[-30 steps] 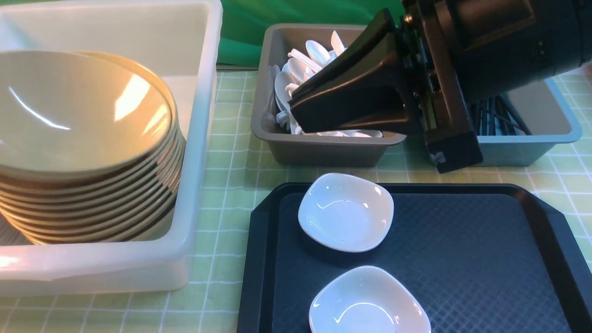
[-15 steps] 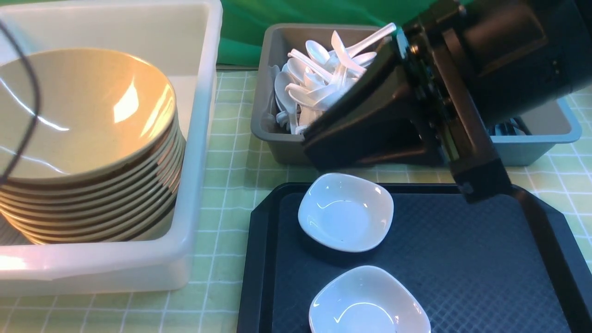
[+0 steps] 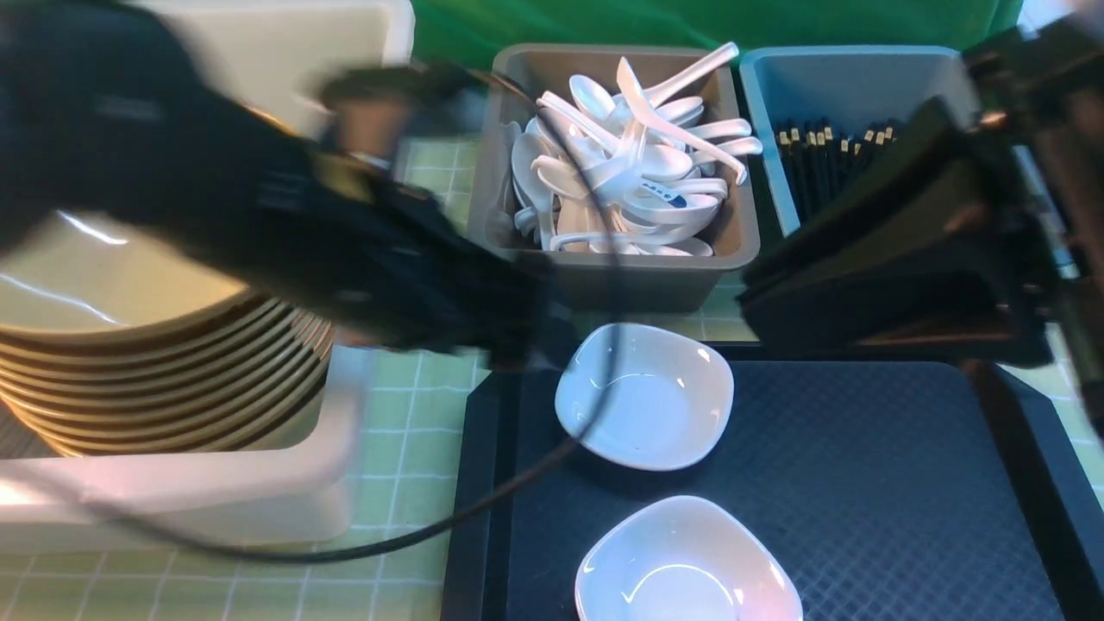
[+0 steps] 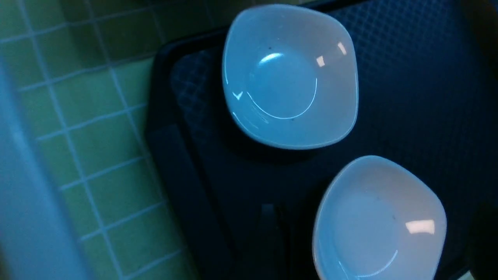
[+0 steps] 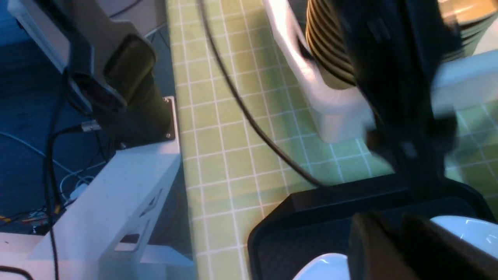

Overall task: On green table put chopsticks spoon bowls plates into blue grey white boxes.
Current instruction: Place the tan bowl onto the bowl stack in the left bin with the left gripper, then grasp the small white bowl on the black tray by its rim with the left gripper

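Observation:
Two small white plates point(image 3: 645, 397) point(image 3: 686, 565) lie on a black tray point(image 3: 862, 483). My left gripper point(image 3: 517, 336), blurred by motion, is at the tray's left edge. In the left wrist view its dim fingers point(image 4: 268, 241) stand wide apart above one plate point(image 4: 379, 221), and my left gripper point(image 4: 375, 249) holds nothing. My right gripper point(image 3: 749, 302) hangs shut and empty over the tray's far right. White spoons point(image 3: 630, 172) fill the grey box point(image 3: 621, 276). Black chopsticks point(image 3: 828, 159) lie in the blue box point(image 3: 849, 78). Tan bowls point(image 3: 172, 388) are stacked in the white box point(image 3: 216, 500).
A black cable point(image 3: 483, 509) trails from the left arm across the tray's left edge and the green checked table point(image 3: 414, 431). The right wrist view shows the table's edge and the left arm's base point(image 5: 128, 97) beyond it.
The left arm swung in from the left, over the white box to the tray. The right gripper pulled back to the right, uncovering the spoons and chopsticks.

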You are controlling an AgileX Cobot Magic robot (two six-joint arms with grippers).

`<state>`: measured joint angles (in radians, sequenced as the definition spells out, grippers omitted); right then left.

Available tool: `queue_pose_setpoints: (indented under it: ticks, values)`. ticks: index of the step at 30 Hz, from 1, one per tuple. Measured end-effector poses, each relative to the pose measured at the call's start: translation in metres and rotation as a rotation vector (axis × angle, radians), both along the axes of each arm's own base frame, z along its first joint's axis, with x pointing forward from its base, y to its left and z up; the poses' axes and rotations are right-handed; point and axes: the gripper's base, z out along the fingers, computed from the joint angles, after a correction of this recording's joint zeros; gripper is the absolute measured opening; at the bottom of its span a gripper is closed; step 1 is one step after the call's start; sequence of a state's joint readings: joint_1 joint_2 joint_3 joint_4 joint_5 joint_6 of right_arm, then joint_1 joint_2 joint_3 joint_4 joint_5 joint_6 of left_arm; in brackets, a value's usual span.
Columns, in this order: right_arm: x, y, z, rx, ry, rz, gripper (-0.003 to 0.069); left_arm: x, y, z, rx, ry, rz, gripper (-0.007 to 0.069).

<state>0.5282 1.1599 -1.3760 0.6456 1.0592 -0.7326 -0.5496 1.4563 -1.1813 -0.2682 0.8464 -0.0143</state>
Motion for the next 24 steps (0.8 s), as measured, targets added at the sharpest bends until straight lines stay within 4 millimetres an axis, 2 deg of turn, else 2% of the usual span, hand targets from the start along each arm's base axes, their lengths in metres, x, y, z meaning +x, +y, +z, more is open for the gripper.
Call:
queue_pose_setpoints:
  ticks: [5,9,13,14,18,22,24]
  values:
    - [-0.007,-0.003,0.001,-0.009,0.006,0.018,0.0115,0.042,-0.026,-0.040,0.054,0.082,-0.015,0.0488]
    - [-0.007,-0.003,0.001,-0.012,0.007,0.020,0.0120,0.064,-0.039,-0.061,0.076,0.108,-0.015,0.0465]
    - [-0.007,-0.003,0.001,-0.012,0.007,0.020,0.0123,0.078,-0.042,-0.079,0.104,0.126,-0.003,0.0465]
    - [-0.007,-0.003,0.001,-0.012,0.007,0.020,0.0125,0.085,-0.040,-0.088,0.111,0.147,0.033,0.0465]
    - [-0.007,-0.003,0.001,-0.013,0.007,0.021,0.0130,0.098,-0.032,-0.104,0.117,0.175,0.087,0.0465]
    - [-0.007,-0.003,0.001,-0.010,-0.001,0.021,0.0131,0.104,-0.031,-0.120,0.115,0.197,0.104,0.0463]
    - [-0.006,-0.003,0.002,-0.005,-0.008,0.016,0.0134,0.105,-0.035,-0.132,0.096,0.237,0.094,0.0437]
